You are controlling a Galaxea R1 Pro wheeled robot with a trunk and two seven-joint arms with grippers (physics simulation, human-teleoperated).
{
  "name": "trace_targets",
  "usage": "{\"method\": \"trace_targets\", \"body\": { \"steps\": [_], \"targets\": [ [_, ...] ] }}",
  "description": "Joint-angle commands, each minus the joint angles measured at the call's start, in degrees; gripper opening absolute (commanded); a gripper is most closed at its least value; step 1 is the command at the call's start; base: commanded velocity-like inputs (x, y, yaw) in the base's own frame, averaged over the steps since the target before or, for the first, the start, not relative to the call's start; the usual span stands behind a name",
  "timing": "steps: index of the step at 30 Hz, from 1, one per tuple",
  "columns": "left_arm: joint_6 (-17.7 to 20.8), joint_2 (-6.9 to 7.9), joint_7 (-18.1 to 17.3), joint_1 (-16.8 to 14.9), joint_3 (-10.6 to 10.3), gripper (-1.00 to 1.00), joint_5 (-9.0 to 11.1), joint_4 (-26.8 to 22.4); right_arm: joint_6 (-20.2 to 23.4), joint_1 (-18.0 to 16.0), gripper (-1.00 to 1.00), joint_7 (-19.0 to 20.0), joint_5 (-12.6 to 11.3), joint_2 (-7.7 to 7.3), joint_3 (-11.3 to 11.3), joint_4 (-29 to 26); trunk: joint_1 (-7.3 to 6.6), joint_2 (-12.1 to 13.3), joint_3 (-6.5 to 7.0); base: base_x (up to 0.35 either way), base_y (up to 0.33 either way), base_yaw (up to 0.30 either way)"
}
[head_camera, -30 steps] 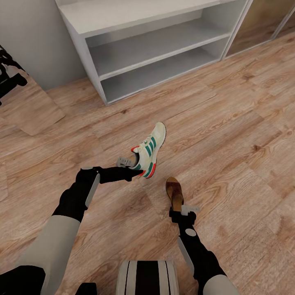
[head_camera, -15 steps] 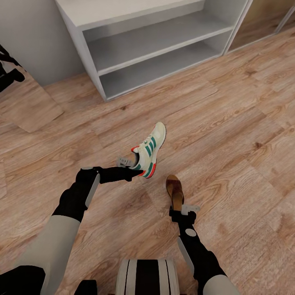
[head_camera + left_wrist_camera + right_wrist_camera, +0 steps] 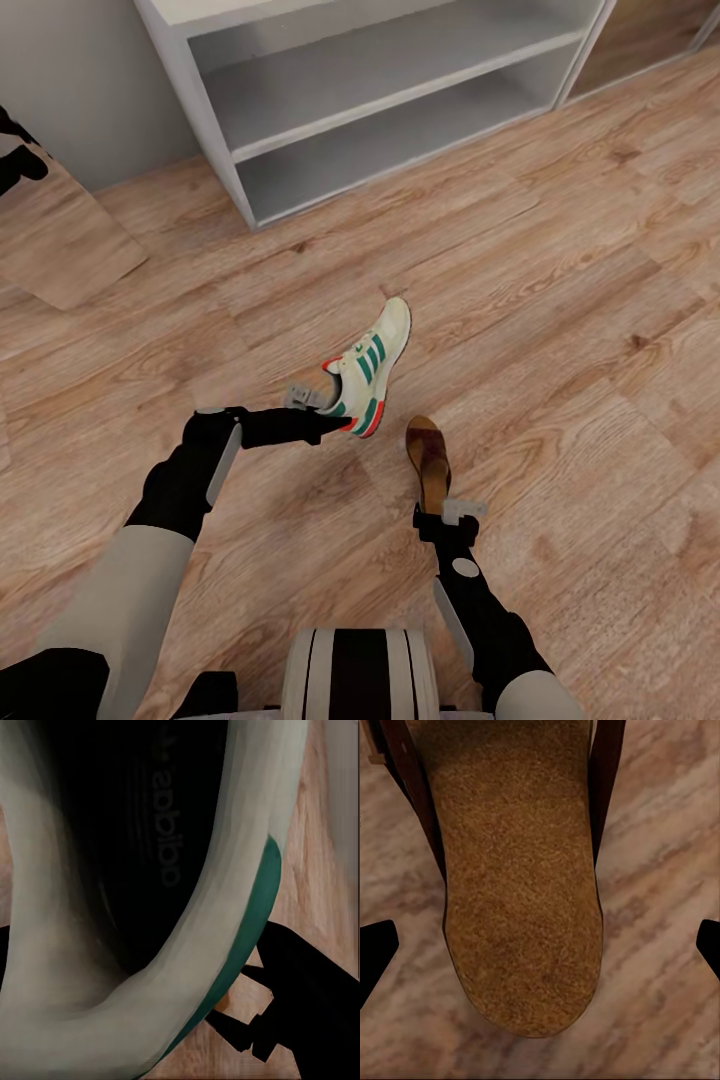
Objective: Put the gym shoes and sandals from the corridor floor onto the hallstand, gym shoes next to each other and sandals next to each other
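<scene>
Off-white gym shoe [image 3: 368,368], green stripes, red heel trim: head view shows it at the tip of the left gripper [image 3: 333,412], heel end at the jaws, toe pointing toward the hallstand [image 3: 400,95]. Whether it clears the corridor floor [image 3: 560,300] cannot be told. Brown sandal [image 3: 427,458]: lies lengthwise just ahead of the right gripper [image 3: 452,512], near end at the jaws.

Left wrist view: the shoe's dark insole [image 3: 142,832] and pale collar sit close against the camera; a dark finger [image 3: 300,997] presses the outer side, so the jaws are clamped on the shoe.

Right wrist view: the sandal's mottled footbed [image 3: 517,885] lies between two dark fingertips [image 3: 375,949] set wide apart, clear of the sandal.
</scene>
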Motion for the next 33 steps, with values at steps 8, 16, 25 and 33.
{"method": "trace_targets", "body": {
  "steps": [8, 16, 25, 33],
  "targets": [
    [0.5, 0.23, -0.8, 0.0, 0.2, -1.0, 0.1, 0.0, 0.1, 0.0, 1.0, -0.3, -0.1, -0.03, 0.2, -0.1, -0.01, 0.0, -0.53, 0.0, 0.0, 0.0],
    [0.5, 0.25, -0.8, 0.0, 0.2, -1.0, 0.2, 0.0, 0.0, 0.0, 1.0, -0.3, -0.1, -0.02, 0.2, 0.0, 0.2, -0.1, -2.38, 0.0, 0.0, 0.0],
    [0.5, 0.25, -0.8, 0.0, 0.2, -1.0, 0.1, 0.0, 0.0, 0.0, 1.0, -0.3, -0.1, -0.02, 0.2, 0.0, 0.3, -0.2, -3.76, 0.0, 0.0, 0.0],
    [0.4, 0.01, -0.7, 0.0, -0.4, -1.0, -0.1, 0.0, 0.0, 0.0, 1.0, -0.3, -0.1, -0.02, 0.2, 0.1, 0.3, -0.2, -4.25, 0.0, 0.0, 0.0]
  ]
}}
